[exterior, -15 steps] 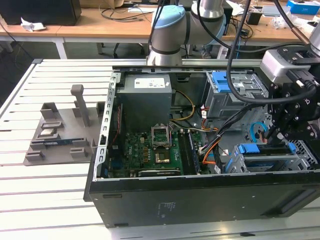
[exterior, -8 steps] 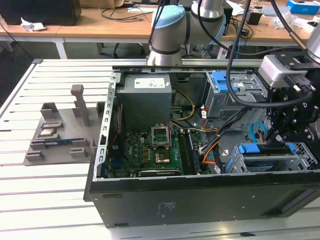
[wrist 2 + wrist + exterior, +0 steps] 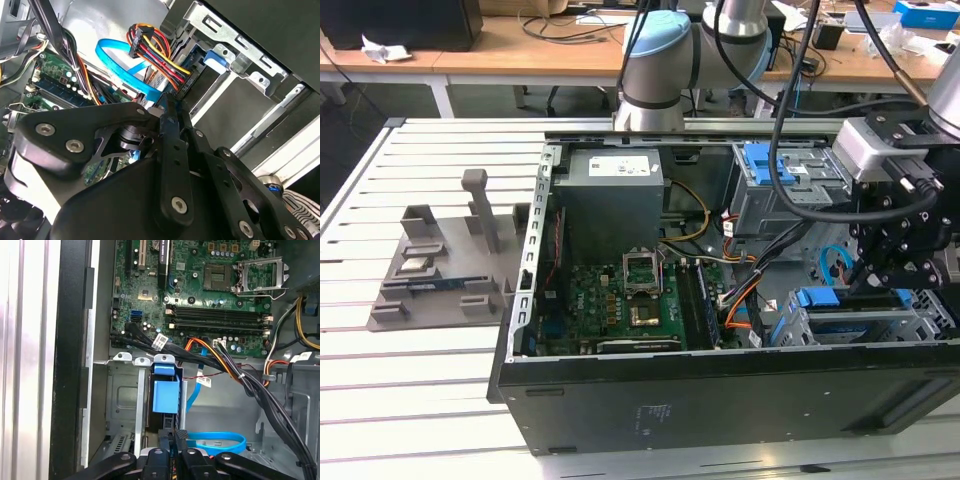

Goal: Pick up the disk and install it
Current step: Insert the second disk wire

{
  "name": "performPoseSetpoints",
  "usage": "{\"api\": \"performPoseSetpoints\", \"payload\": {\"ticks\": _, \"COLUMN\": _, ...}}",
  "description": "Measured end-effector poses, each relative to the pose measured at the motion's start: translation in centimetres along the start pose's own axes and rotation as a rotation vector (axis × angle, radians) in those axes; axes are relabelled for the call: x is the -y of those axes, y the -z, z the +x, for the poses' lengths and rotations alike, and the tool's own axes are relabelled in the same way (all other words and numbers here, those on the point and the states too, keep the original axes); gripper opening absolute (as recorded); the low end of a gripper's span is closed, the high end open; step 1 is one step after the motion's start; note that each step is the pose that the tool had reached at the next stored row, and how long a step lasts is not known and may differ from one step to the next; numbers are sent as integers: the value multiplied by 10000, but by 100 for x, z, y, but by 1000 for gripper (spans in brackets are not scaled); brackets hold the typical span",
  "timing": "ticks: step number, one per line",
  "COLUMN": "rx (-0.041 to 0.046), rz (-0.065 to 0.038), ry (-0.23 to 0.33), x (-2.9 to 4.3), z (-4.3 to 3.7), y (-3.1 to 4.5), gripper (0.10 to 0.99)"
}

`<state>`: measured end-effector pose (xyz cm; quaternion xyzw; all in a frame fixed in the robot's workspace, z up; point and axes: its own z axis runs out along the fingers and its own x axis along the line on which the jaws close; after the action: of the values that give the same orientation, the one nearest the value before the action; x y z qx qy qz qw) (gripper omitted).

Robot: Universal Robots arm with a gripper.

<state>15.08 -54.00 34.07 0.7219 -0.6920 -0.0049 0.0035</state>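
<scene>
The disk [image 3: 165,396] stands on edge in the metal drive cage [image 3: 122,405] at the case's front corner. Its blue carrier bracket and tab face me. In the exterior view the same blue bracket [image 3: 817,297] shows in the lower cage at the exterior view's right. My black gripper [image 3: 175,434] hangs just over the bracket's end with its fingers nearly shut and something thin between them. I cannot tell whether the tips touch the bracket. In the second wrist view the gripper [image 3: 168,107] points at the blue tab [image 3: 218,57] and the cage. The gripper [image 3: 870,285] hovers above that cage.
A green motherboard [image 3: 620,300] fills the case floor, with a grey power-supply box [image 3: 615,180] behind it. An upper cage holds another blue carrier [image 3: 775,165]. Black and coloured cable bundles [image 3: 235,372] and a blue flat cable [image 3: 215,440] lie close to the gripper. A grey fixture [image 3: 440,265] sits on the table.
</scene>
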Motion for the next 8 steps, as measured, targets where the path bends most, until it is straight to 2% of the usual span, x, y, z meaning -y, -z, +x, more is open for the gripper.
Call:
{"api": "performPoseSetpoints", "payload": {"ticks": 4, "rx": 8, "rz": 1, "ry": 1, "x": 0, "z": 0, "y": -5, "gripper": 169}}
{"api": "performPoseSetpoints", "payload": {"ticks": 5, "rx": 6, "rz": 0, "ry": 0, "x": 0, "z": 0, "y": -4, "gripper": 235}}
{"api": "performPoseSetpoints", "payload": {"ticks": 6, "rx": 6, "rz": 0, "ry": 1, "x": 0, "z": 0, "y": -2, "gripper": 235}}
{"api": "performPoseSetpoints", "payload": {"ticks": 7, "rx": 6, "rz": 1, "ry": 0, "x": 0, "z": 0, "y": 12, "gripper": 235}}
{"api": "performPoseSetpoints", "payload": {"ticks": 8, "rx": 4, "rz": 1, "ry": 0, "x": -1, "z": -2, "y": 80, "gripper": 235}}
